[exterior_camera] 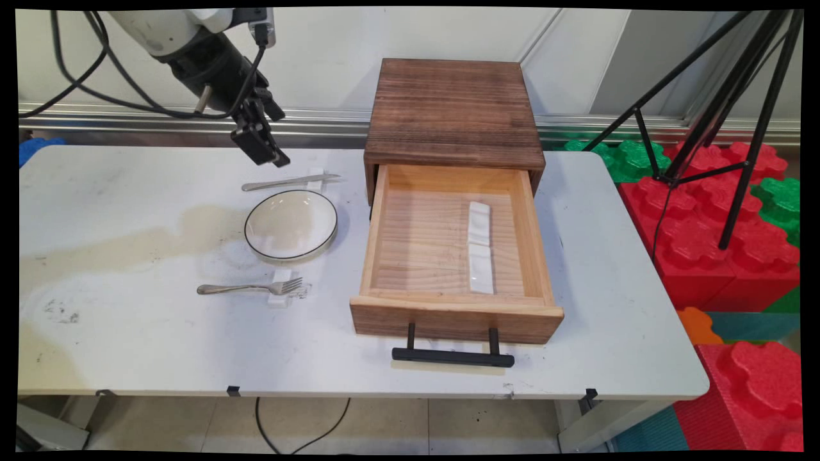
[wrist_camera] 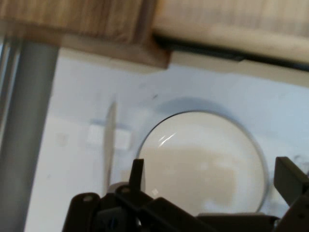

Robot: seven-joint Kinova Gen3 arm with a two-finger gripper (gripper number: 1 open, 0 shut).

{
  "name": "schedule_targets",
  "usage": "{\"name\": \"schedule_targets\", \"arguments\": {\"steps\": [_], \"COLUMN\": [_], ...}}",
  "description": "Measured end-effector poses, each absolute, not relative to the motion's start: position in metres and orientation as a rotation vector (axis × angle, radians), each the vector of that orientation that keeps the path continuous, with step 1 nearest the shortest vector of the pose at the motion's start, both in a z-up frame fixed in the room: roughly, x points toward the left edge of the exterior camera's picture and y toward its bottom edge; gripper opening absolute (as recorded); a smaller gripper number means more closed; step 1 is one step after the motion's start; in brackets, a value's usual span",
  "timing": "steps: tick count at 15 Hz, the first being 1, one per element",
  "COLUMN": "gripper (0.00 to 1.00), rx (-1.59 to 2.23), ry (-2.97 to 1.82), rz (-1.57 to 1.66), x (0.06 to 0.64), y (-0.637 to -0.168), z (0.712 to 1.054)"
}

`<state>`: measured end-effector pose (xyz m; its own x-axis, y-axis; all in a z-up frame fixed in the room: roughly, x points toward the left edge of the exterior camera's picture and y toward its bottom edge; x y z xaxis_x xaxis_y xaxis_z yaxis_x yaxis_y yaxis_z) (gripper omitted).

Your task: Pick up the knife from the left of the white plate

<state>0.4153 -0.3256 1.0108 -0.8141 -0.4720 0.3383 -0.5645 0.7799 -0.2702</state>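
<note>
White table (exterior_camera: 128,333) seen from above, with a black gripper (exterior_camera: 259,137) hanging in the air over its far left part. The gripper is open and holds nothing; in the hand view its two fingers (wrist_camera: 137,173) stand wide apart with only the tabletop and a dish between them.

Nearest to it, just below, a knife (exterior_camera: 291,182) lies across a small white rest (exterior_camera: 315,179). Beside the knife, towards the camera, sits a round white plate (exterior_camera: 291,225) with a dark rim. Nearer again, a fork (exterior_camera: 250,288) lies on a second rest (exterior_camera: 280,296).

Right of the plate stands a dark wooden box (exterior_camera: 453,112) with its pale drawer (exterior_camera: 384,250) pulled fully out, black handle (exterior_camera: 453,356) towards the camera. Two more white rests (exterior_camera: 480,246) lie end to end inside the drawer.

Red and green foam blocks (exterior_camera: 705,243) and a black tripod (exterior_camera: 737,128) stand off the table's right end.

In the hand view the right finger is cut off by the edge, the knife is only a pale streak, and a grey band down the left cannot be identified.
</note>
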Motion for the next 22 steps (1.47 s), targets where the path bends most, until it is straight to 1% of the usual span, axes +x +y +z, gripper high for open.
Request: {"name": "schedule_targets", "arguments": {"steps": [10, 15, 22], "gripper": [1.0, 1.0, 1.0], "rx": [0.915, 0.937, 0.95], "ry": [-2.846, -2.89, -2.923], "rz": [0.607, 0.598, 0.57], "x": [0.464, 0.478, 0.489], "y": [-0.406, -0.439, -0.474], "z": [0.976, 0.956, 0.931]}}
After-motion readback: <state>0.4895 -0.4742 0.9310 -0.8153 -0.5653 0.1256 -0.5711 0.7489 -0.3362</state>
